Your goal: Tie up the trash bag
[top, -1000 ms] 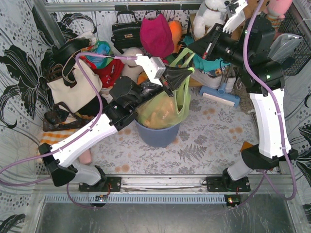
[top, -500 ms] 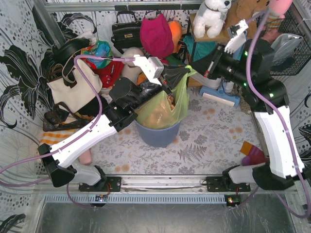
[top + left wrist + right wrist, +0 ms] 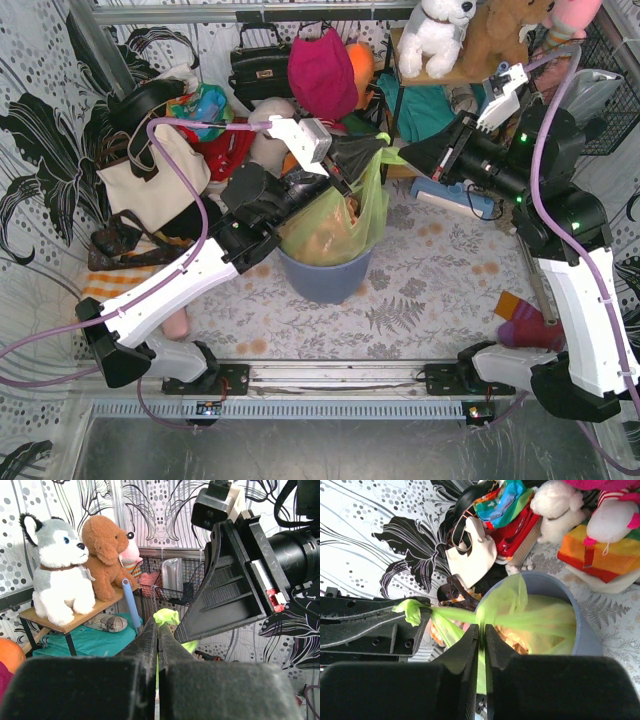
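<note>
With bag [image 3: 335, 228] in bin [image 3: 322, 278] at desk [image 3: 430, 292] centre and a drawn-up strip pinched in each of left tool [image 3: 374, 151] and right tool [image 3: 403, 157], treat as gathered, not knotted: crossing and cinching outstanding.

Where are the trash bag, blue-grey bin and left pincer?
trash bag [image 3: 335, 228]: top view, bulging translucent side.
blue-grey bin [image 3: 322, 282]: top view, front outer wall.
left pincer [image 3: 157, 630]: left wrist view, closed fingertips gripping green plastic.

Table [image 3: 420, 290] under pale floral cloth. At centre, round blue-grey bin [image 3: 325, 280], upright. Far left, white tote bag [image 3: 150, 190] amid heaped bags and fabric. Far right, blue-and-white object [image 3: 455, 197]. Near right, small orange piece [image 3: 507, 303].
</note>
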Robot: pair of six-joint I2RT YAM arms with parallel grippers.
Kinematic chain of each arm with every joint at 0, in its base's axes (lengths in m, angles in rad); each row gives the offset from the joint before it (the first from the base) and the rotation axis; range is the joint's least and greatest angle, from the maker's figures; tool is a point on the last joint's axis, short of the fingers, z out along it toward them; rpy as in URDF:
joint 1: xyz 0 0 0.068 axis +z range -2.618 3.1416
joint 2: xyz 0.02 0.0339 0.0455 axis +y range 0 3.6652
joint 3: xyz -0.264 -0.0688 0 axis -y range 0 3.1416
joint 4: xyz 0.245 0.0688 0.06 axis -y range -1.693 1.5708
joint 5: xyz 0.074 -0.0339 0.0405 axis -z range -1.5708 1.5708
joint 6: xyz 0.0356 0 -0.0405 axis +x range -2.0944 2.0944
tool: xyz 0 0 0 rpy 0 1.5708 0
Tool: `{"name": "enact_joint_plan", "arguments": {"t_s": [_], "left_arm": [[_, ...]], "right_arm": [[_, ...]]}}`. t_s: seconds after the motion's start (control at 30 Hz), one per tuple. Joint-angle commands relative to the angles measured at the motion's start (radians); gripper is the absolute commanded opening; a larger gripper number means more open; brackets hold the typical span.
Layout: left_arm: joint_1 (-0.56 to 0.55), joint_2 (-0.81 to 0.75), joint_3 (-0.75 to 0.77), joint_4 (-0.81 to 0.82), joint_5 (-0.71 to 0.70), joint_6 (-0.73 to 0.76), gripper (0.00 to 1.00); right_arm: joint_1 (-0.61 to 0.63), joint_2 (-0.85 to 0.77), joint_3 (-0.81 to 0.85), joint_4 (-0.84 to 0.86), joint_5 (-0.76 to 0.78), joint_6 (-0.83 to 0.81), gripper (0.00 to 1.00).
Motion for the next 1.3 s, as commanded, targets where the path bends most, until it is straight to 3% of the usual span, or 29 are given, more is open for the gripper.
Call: {"name": "enact_joint_plan", "arguments": {"t_s": [0.0, 0.13, 0.27, 0.47, 0.87, 1.07, 1.27], "left_arm": [[-0.003, -0.019, -0.004, 0.065, -0.021, 0.015, 0.00], [-0.003, -0.011, 0.003, 0.066, -0.010, 0.011, 0.00], [-0.003, -0.010, 0.002, 0.069, -0.008, 0.009, 0.00], [-0.003, -0.011, -0.001, 0.070, -0.010, 0.009, 0.00], [-0.003, -0.005, 0.001, 0.063, -0.023, 0.017, 0.00], [-0.002, 0.005, 0.008, 0.060, -0.021, 0.014, 0.00], [-0.001, 0.008, 0.011, 0.056, -0.023, 0.012, 0.00]], "right_arm": [[0.005, -0.016, -0.008, -0.033, -0.041, 0.011, 0.10], [0.005, -0.015, -0.005, -0.053, -0.044, 0.005, 0.10], [0.005, -0.005, -0.002, -0.055, -0.046, 0.000, 0.00], [0.004, 0.013, -0.001, -0.042, -0.069, -0.011, 0.00], [0.027, -0.049, -0.114, 0.036, -0.303, 0.058, 0.00], [0.090, -0.059, -0.170, 0.154, -0.303, 0.133, 0.00], [0.225, -0.045, -0.211, 0.218, -0.196, 0.152, 0.00]]}}
